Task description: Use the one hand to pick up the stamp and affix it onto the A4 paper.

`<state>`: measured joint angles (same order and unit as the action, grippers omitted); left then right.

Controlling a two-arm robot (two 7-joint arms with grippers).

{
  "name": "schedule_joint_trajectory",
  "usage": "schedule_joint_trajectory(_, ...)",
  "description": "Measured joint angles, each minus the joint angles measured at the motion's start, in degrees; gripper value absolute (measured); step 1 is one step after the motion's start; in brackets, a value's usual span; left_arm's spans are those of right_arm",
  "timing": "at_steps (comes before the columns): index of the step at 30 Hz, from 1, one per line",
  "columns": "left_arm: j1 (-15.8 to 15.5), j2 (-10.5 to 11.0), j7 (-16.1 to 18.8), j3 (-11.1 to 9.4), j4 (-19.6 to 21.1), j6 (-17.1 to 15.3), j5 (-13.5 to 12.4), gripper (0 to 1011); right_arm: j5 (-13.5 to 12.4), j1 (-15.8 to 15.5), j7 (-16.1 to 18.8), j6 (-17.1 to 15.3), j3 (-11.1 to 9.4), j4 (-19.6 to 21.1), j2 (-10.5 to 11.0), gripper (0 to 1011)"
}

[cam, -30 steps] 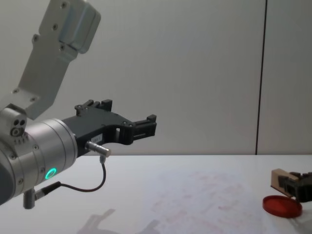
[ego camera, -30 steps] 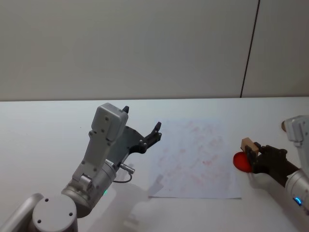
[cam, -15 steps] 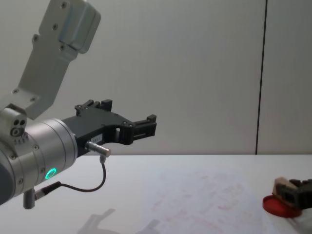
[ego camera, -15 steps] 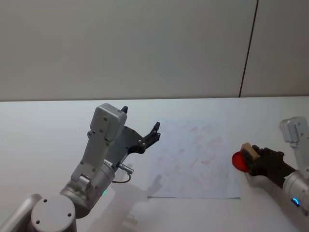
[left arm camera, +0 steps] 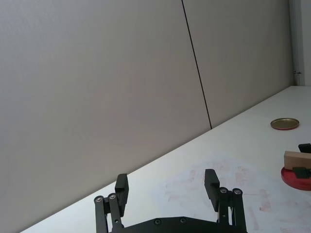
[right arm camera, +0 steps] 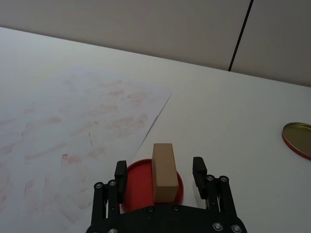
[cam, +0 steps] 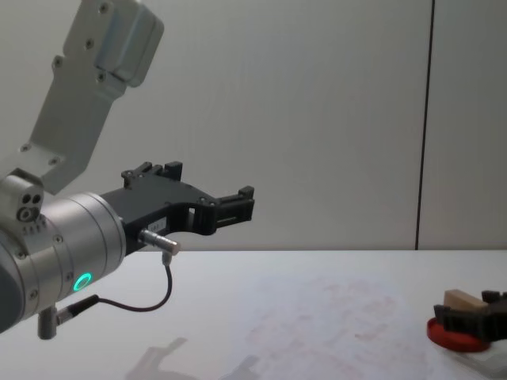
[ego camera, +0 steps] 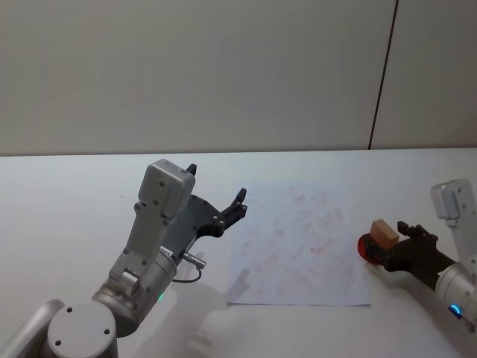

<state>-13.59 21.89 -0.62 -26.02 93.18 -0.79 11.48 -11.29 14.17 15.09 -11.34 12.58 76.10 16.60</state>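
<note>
— So, how far along?
— Nearly done, by the look of it. Stamp (right arm camera: 163,172) lying on the red ink pad (right arm camera: 138,187), just beside the right edge of the A4 paper (ego camera: 298,246).
— Gripped?
— Not gripped. Right pincer (right arm camera: 160,166) spread to either side of the block, with a gap on both sides, low over the pad.
— And the other one?
— Left pincer (left arm camera: 166,177) held wide and empty, raised above the tabletop (ego camera: 67,201) off the sheet's left edge. Idle, probably.
— Left to do, then?
— Very little: opening fully, drawing the right pincer away. Plenty of pink smudges on the sheet, one a brighter red, probably from this attempt.
</note>
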Motion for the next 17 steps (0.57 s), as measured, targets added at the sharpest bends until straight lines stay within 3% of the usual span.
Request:
schedule_joint_trajectory(9,0.0,0.0,0.0,0.0,0.0,0.0,0.0,993,-0.4,-0.5,-0.9,2.1,-0.3,2.0,0.2,1000)
schedule_joint_trajectory(17,0.0,0.0,0.0,0.0,0.0,0.0,0.0,993,-0.5,-1.2,-2.3,4.0,-0.6,4.8,0.5,1001)
